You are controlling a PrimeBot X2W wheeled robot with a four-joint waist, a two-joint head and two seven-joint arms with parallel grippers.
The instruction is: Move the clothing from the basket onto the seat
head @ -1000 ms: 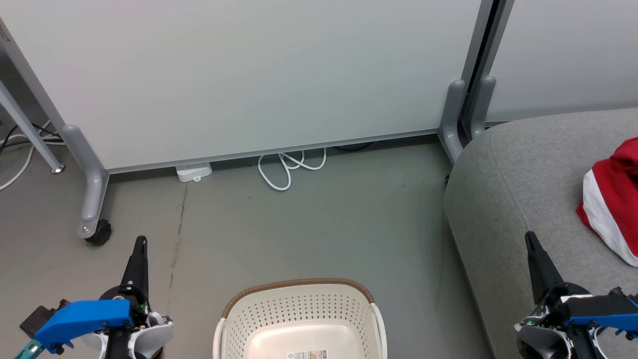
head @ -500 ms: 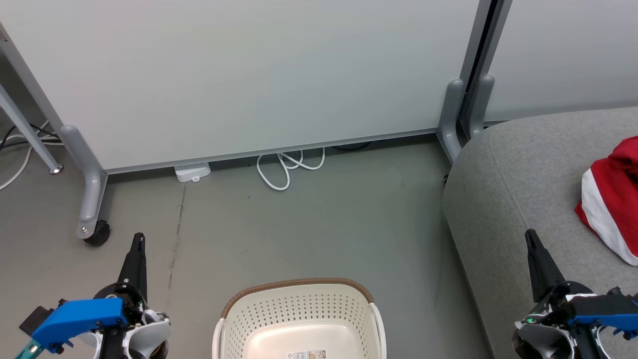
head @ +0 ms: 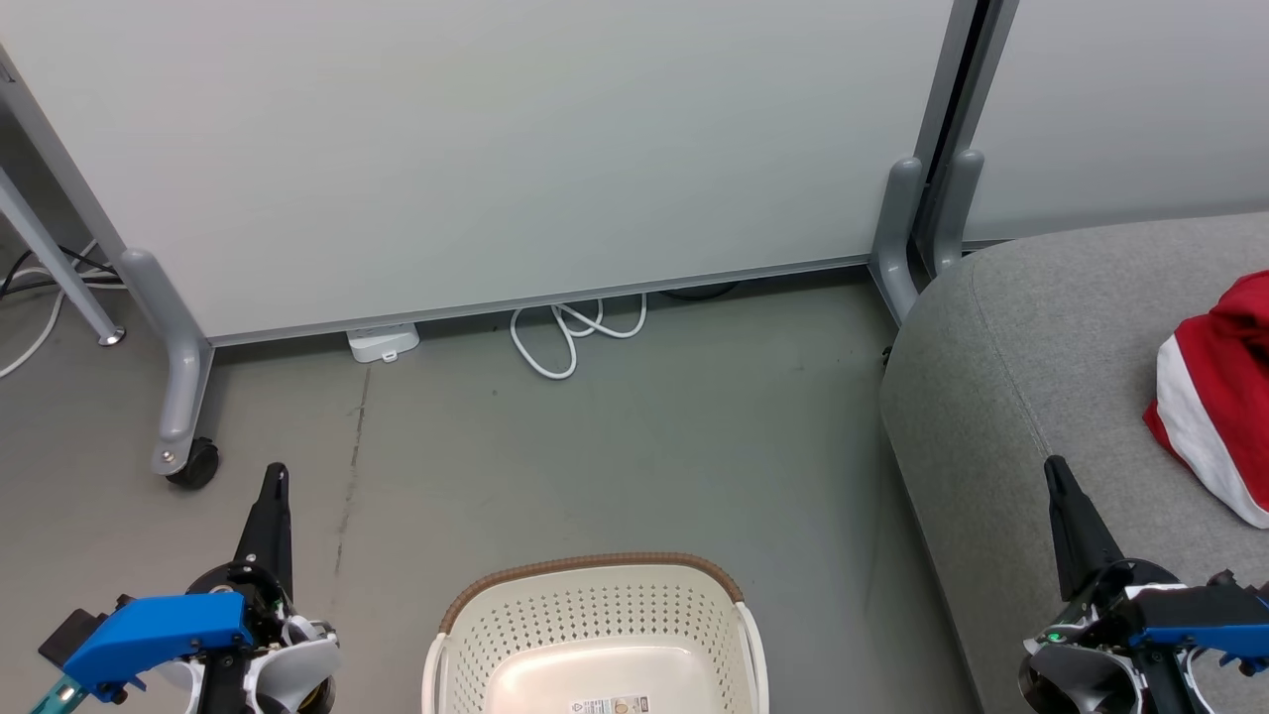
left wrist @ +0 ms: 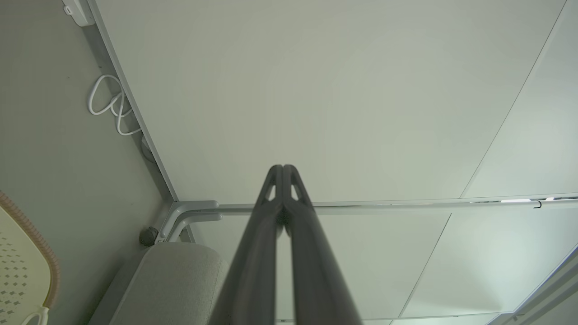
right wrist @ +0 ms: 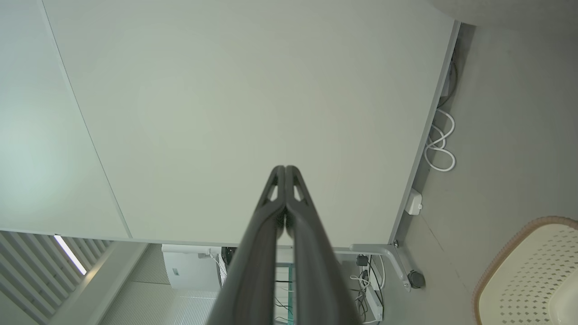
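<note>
Nearest the robot, the basket (head: 595,635) sits on the floor (head: 615,456) at the bottom of the head view, midway between the two arms. Its pale bottom and the label there are showing. The left gripper (head: 275,474) hangs to the basket's left over the floor. Its two dark fingers are pressed together with their tips meeting and hold nothing, which the left wrist view shows clearly. The right gripper (head: 1052,466) is to the basket's right, in front of the seat (head: 1031,337). It is clenched the same way, tips touching, with nothing between them.

The clothing (head: 1214,397) lies on the seat, beyond the right gripper and further to the right, well apart from it and from the basket. It is a crumpled red heap with a white stripe, cut off by the picture's right edge, so I cannot tell whether it is one garment or two. Grey upholstery lies between that gripper and the heap.

Further back, a coiled white cable (head: 575,332) and a small white box (head: 384,342) lie on the floor at the foot of a pale partition panel (head: 496,149). The panel's grey foot with a black caster (head: 193,464) stands just beyond the left gripper. A second pair of grey feet (head: 927,218) stands close beside the seat's far left corner.
</note>
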